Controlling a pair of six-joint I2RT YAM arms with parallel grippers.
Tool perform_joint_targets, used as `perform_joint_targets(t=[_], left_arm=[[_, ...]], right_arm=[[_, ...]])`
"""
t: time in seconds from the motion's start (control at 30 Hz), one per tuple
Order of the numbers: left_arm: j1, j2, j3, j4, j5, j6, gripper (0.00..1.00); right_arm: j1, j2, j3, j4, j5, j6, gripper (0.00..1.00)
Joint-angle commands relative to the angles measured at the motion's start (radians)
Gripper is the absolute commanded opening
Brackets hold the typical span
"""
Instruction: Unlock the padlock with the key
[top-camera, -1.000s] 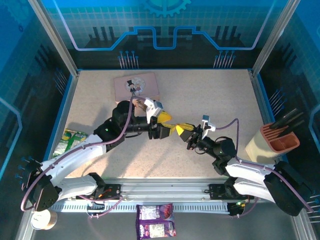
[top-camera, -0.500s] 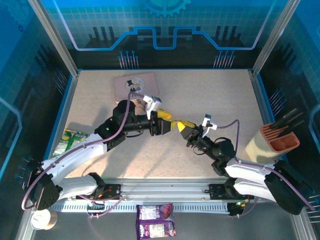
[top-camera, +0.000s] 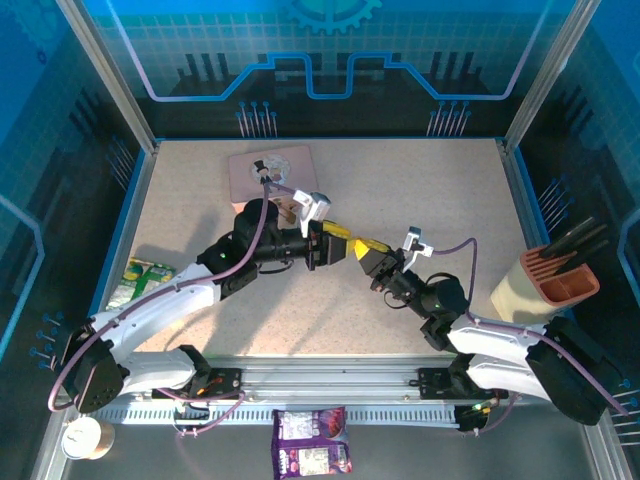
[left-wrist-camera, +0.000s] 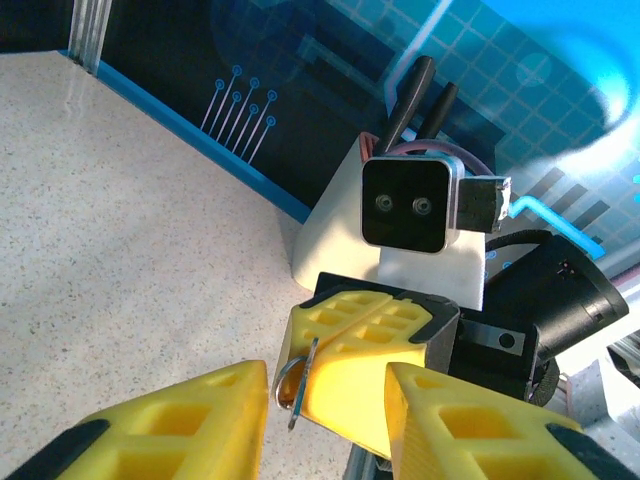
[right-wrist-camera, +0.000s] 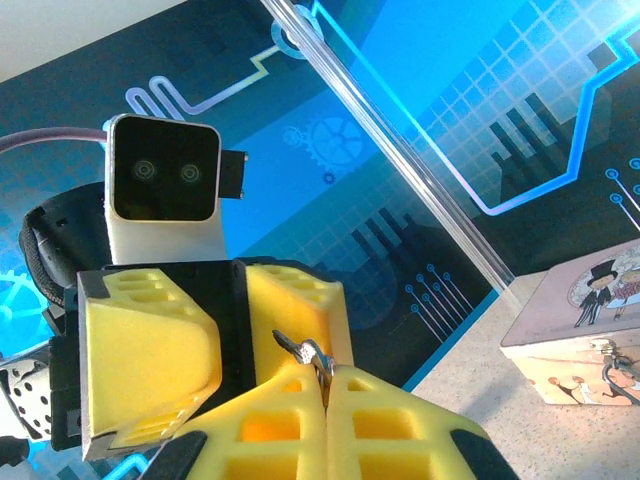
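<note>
Two tools meet nose to nose in the top view, on the near side of the pink tin (top-camera: 272, 170) and slightly to its right, above the tabletop (top-camera: 420, 190). The left tool (top-camera: 337, 243) and the right tool (top-camera: 368, 254) almost touch. The key is too small to make out there.

From the left wrist, the left tool (left-wrist-camera: 325, 400) has its jaws apart, and the right tool (left-wrist-camera: 335, 365), pinched closed, points toward that gap. The key (left-wrist-camera: 297, 385) sticks out of the right tool's tip, showing a ring-shaped head and a thin blade.

From the right wrist, the right tool (right-wrist-camera: 325, 390) presses both fingers together on the key (right-wrist-camera: 314, 358), leaving a short silvery end free. The left tool (right-wrist-camera: 235, 320) faces it, open. A small metal piece on the tin's (right-wrist-camera: 560, 335) front face may be the padlock (right-wrist-camera: 615, 368), though it is too small to be sure.

The key looks light, stiff and smooth, so it is likely to twist or slip in a pinch. The safest hold is probably flat across the head, with the blade left clear.
</note>
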Motion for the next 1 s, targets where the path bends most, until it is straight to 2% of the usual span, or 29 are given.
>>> perform_joint_targets(t=[0.0, 0.2, 0.3, 0.5, 0.53, 0.6, 0.63, 0.67, 0.77, 0.9, 0.97], left_arm=[[-0.004, -0.004, 0.046, -0.002, 0.001, 0.009, 0.32], [-0.003, -0.006, 0.052, -0.016, 0.007, 0.023, 0.15], [-0.003, -0.002, 0.055, -0.021, 0.011, 0.026, 0.13], [-0.004, -0.01, 0.071, -0.066, 0.008, 0.055, 0.01], [-0.003, -0.015, 0.078, -0.092, 0.004, 0.071, 0.0], [-0.004, -0.025, 0.1, -0.162, -0.022, 0.116, 0.0], [-0.002, -0.028, 0.12, -0.213, -0.046, 0.142, 0.0], [-0.003, -0.028, 0.14, -0.261, -0.065, 0.163, 0.0], [-0.004, -0.014, 0.212, -0.407, -0.108, 0.226, 0.0], [-0.004, 0.016, 0.277, -0.526, -0.117, 0.267, 0.0], [-0.006, 0.032, 0.306, -0.574, -0.116, 0.278, 0.0]], right_arm=[[0.021, 0.009, 0.016, 0.046, 0.035, 0.01, 0.0], [0.027, 0.005, 0.011, 0.045, 0.044, 0.009, 0.0], [0.026, 0.005, 0.013, 0.045, 0.042, 0.012, 0.0], [0.029, 0.009, 0.008, 0.045, 0.033, 0.003, 0.0], [0.026, 0.003, 0.003, 0.045, 0.029, -0.013, 0.03], [0.012, -0.015, -0.012, 0.031, 0.016, -0.038, 0.28], [-0.01, -0.025, -0.018, 0.0, -0.007, -0.045, 0.37], [-0.035, -0.037, -0.018, -0.041, -0.04, -0.044, 0.42], [-0.108, -0.057, -0.013, -0.117, -0.159, -0.044, 0.46], [-0.163, -0.019, -0.024, 0.033, -0.265, -0.013, 0.46], [-0.175, 0.001, -0.004, 0.046, -0.315, 0.001, 0.44]])
